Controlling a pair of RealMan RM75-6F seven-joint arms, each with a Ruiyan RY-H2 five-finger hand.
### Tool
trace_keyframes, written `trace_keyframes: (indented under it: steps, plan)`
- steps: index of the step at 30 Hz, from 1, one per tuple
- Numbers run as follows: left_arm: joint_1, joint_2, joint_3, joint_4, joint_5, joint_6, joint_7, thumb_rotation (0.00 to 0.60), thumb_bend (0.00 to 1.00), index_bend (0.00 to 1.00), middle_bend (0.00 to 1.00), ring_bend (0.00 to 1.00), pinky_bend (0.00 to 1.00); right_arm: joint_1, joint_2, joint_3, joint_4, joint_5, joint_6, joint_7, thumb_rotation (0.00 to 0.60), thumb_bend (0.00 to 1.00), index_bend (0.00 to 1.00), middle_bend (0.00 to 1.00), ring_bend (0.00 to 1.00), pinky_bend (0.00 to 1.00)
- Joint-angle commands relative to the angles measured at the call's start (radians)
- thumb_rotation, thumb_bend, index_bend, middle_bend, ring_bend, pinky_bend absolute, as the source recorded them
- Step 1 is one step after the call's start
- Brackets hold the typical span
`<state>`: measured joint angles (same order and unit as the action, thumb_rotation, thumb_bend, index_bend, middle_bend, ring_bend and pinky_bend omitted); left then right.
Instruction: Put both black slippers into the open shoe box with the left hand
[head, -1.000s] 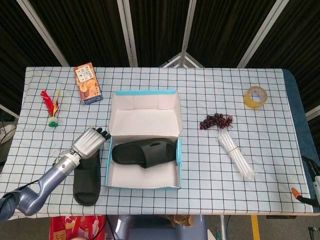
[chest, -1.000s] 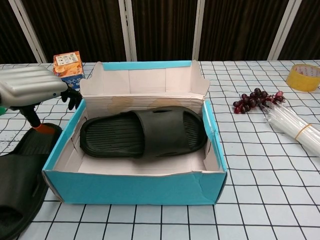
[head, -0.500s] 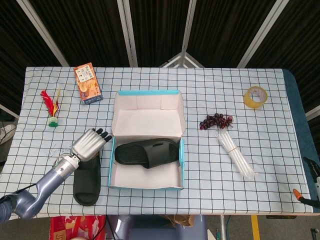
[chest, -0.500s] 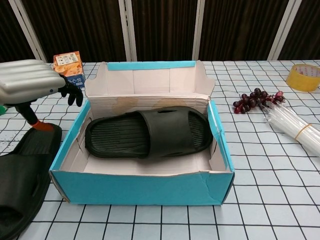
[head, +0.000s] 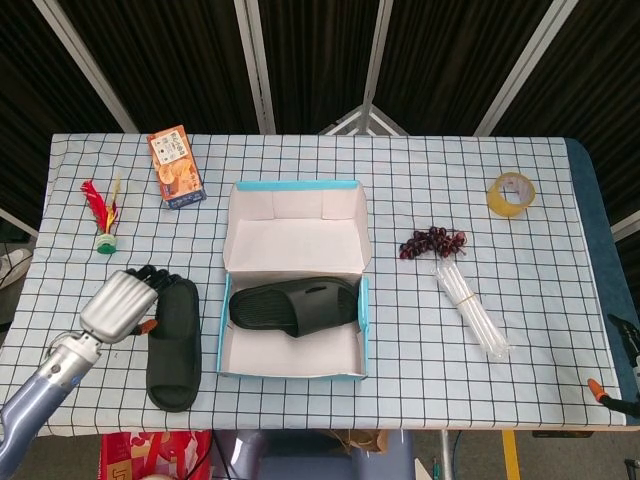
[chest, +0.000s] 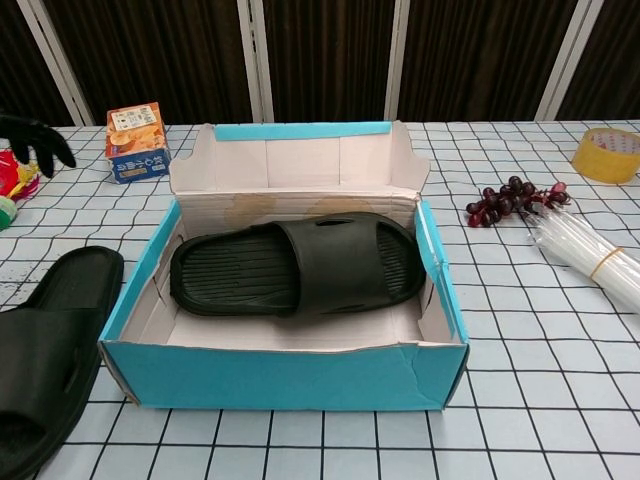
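Note:
One black slipper (head: 295, 306) (chest: 290, 265) lies flat inside the open turquoise shoe box (head: 293, 184) (chest: 280, 375) at the table's middle. The other black slipper (head: 173, 345) (chest: 45, 350) lies on the checked cloth just left of the box, lengthwise toward the front edge. My left hand (head: 125, 300) hovers left of that slipper's far end, holding nothing. Its dark fingers (chest: 35, 140) are spread and just show at the left edge of the chest view. My right hand shows at the right edge of the head view.
An orange carton (head: 176, 166) (chest: 135, 142) stands behind the box to the left, with a red feather shuttlecock (head: 103, 215) further left. Right of the box lie grapes (head: 432, 241) (chest: 510, 198), clear tubes (head: 472, 308) (chest: 585, 250) and a tape roll (head: 511, 193) (chest: 607, 153).
My left hand has drawn back to the left, away from the box wall and the table slipper's far end. The box slid slightly right earlier and now stays still.

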<state>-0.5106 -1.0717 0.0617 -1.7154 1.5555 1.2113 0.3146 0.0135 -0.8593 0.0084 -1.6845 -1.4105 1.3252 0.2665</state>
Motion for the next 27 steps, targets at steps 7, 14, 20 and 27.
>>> trace_keyframes:
  steps: [7,14,20,27]
  plan:
    - [0.313,-0.054,0.170,-0.008,0.117,0.268,0.036,0.584,0.11,0.20,0.23,0.25,0.51,-0.005,0.007,-0.003,-0.003,-0.014,0.012,0.016,0.600,0.31,0.04,0.11,0.18,0.12]
    - [0.421,-0.213,0.146,0.148,0.179,0.402,0.090,0.536,0.08,0.18,0.15,0.18,0.44,-0.004,0.009,-0.005,-0.003,-0.015,0.010,0.021,0.600,0.31,0.04,0.11,0.18,0.11]
    - [0.442,-0.280,0.142,0.213,0.188,0.397,0.010,0.523,0.07,0.14,0.11,0.12,0.33,-0.004,0.009,-0.005,0.000,-0.016,0.009,0.028,0.600,0.31,0.04,0.11,0.18,0.11]
    - [0.435,-0.324,0.119,0.242,0.190,0.366,-0.039,0.520,0.07,0.11,0.07,0.06,0.26,-0.001,0.008,-0.006,0.008,-0.015,0.002,0.037,0.600,0.31,0.04,0.11,0.18,0.11]
